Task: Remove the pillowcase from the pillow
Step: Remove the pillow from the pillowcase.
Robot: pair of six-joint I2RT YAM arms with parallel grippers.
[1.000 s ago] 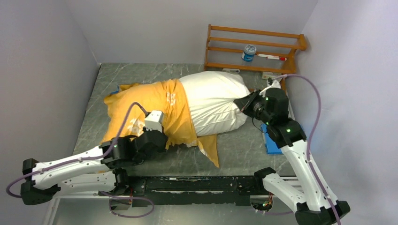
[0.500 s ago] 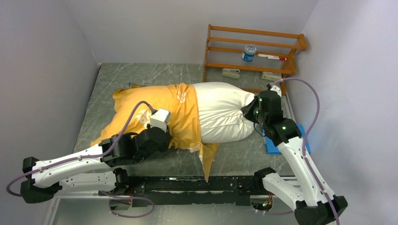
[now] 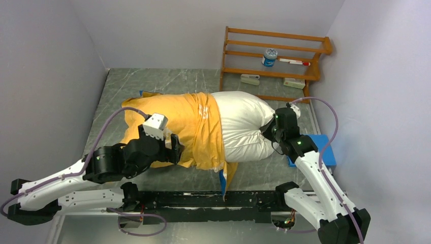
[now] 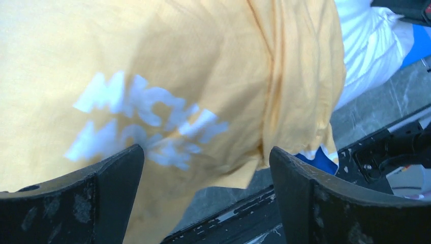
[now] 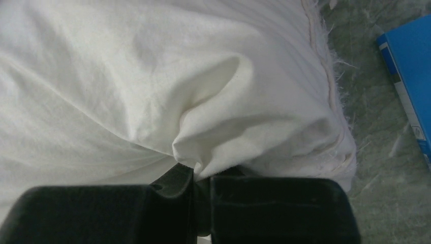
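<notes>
Pillowcase (image 3: 173,127), yellow side up, sheathes the left half of the pillow (image 3: 244,127). The right half lies bare on the table (image 3: 152,81). Right gripper (image 5: 201,178) is pinched tight on a fold of white pillow fabric at the bare end, acting as the anchor. Left gripper (image 4: 206,152) hangs over the yellow cloth, jaws wide apart, holding nothing. Judged step: a re-grip partway through stripping. Next the left needs a fresh bunch of cover, then a pull leftward against the anchor.

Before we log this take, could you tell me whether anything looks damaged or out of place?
On the pillow, the end seam beside the pinching right fingers looks frayed: loose threads stick out over the table. Nothing else stands out.
</notes>
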